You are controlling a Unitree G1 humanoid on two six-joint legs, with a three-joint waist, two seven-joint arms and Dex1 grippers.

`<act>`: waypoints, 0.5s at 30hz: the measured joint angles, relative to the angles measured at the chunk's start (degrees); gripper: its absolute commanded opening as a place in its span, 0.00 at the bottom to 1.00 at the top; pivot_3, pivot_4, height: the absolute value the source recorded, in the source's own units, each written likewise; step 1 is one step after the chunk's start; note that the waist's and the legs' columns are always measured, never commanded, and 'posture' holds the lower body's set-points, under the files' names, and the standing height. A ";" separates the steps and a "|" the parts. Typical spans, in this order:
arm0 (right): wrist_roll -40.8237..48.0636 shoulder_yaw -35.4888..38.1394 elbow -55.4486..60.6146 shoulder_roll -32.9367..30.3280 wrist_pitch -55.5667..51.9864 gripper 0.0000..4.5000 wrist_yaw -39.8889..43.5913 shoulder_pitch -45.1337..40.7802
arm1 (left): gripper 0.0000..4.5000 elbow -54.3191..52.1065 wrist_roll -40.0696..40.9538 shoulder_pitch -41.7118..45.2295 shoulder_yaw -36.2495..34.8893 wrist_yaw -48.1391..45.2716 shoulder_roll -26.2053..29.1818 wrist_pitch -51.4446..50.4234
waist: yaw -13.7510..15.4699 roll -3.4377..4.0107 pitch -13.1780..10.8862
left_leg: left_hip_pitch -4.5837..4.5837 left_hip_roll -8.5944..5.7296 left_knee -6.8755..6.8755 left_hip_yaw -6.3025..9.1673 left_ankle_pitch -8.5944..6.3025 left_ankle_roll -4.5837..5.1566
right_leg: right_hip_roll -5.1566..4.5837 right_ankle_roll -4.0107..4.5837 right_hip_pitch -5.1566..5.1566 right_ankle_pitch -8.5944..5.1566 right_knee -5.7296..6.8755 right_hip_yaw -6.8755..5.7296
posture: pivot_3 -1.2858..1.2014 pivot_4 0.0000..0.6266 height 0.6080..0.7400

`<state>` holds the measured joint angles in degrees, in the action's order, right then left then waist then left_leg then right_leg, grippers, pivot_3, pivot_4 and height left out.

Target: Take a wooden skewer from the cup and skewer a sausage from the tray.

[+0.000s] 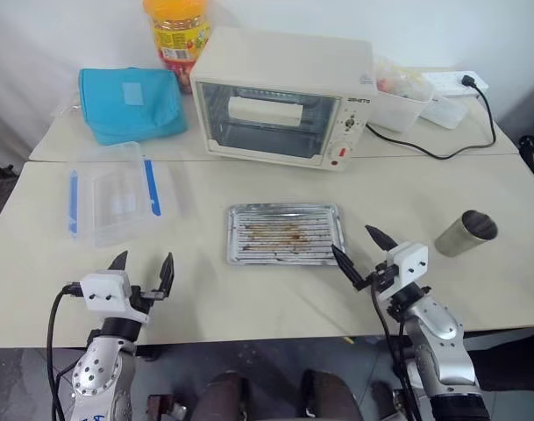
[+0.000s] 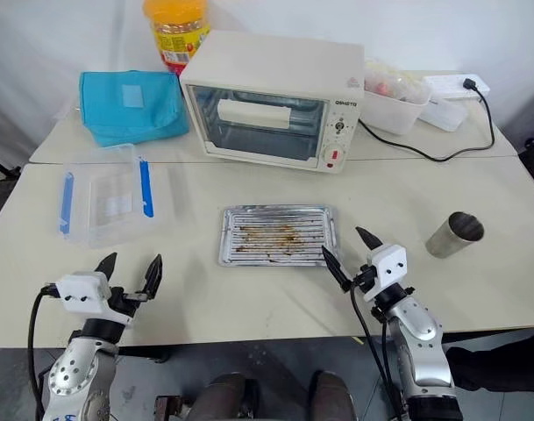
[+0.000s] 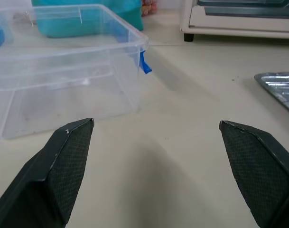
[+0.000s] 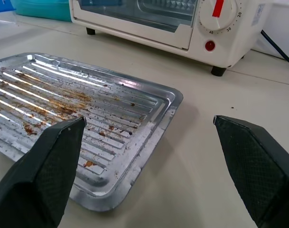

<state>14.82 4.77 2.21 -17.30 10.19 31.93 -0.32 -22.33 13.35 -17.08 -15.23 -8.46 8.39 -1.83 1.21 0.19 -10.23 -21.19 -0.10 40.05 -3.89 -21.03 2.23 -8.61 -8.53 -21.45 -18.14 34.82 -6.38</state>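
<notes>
Cup (image 1: 466, 232) stands near the table's right edge, untouched; no skewer visible inside. Tray (image 1: 285, 233) sits mid-table, greasy, holding no sausage. Left gripper (image 1: 144, 270) and right gripper (image 1: 365, 252) hover near the front edge, fingers apart, empty. Every step remains.

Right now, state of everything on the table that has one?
cup: standing upright, no skewers visible
tray: flat, grease-stained, no sausage on it
plastic box: open, empty, clips undone
oven: door shut
jar: lid on
left gripper: open, empty
right gripper: open, empty
</notes>
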 measured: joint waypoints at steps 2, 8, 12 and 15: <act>0.00 0.02 0.58 0.00 -0.09 1.00 -0.07 0.68 | 1.00 -0.13 0.03 -0.24 0.02 0.00 0.00 -0.22 | 0.06 0.00 0.00 | 0.00 0.00 0.00 0.00 0.00 0.00 | 0.00 0.00 0.00 0.00 0.00 0.00 | 0.52 0.24 1.00; 0.02 0.16 2.24 -0.19 -0.52 1.00 -0.18 1.27 | 1.00 -1.57 0.04 0.77 0.50 0.01 0.05 -1.69 | -0.01 0.00 0.00 | 0.01 0.00 0.00 0.00 0.00 0.00 | 0.00 0.00 0.00 0.00 0.00 0.02 | 0.52 0.24 1.00; 0.00 0.18 3.12 -0.18 -0.72 1.00 -0.66 2.38 | 1.00 -1.47 0.05 0.91 0.39 0.01 0.23 -1.78 | 0.01 0.00 0.00 | 0.00 0.00 0.00 -0.01 0.00 0.00 | 0.00 0.00 0.00 0.00 -0.01 0.01 | 0.52 0.24 1.00; 0.01 0.19 3.32 -0.19 -0.80 1.00 -0.67 2.44 | 1.00 -1.42 0.04 1.23 0.48 -0.01 0.27 -1.79 | 0.01 0.00 0.00 | 0.00 0.00 0.00 -0.01 0.00 0.00 | 0.00 0.00 0.00 0.00 0.01 0.02 | 0.52 0.24 1.00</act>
<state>14.83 4.96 5.53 -17.49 9.39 31.26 2.12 -23.76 13.39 -15.85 -14.74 -8.48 8.66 -3.62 1.22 0.19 -10.23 -21.19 -0.10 40.05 -3.89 -21.03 2.23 -8.61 -8.53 -21.45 -18.15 34.83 -6.37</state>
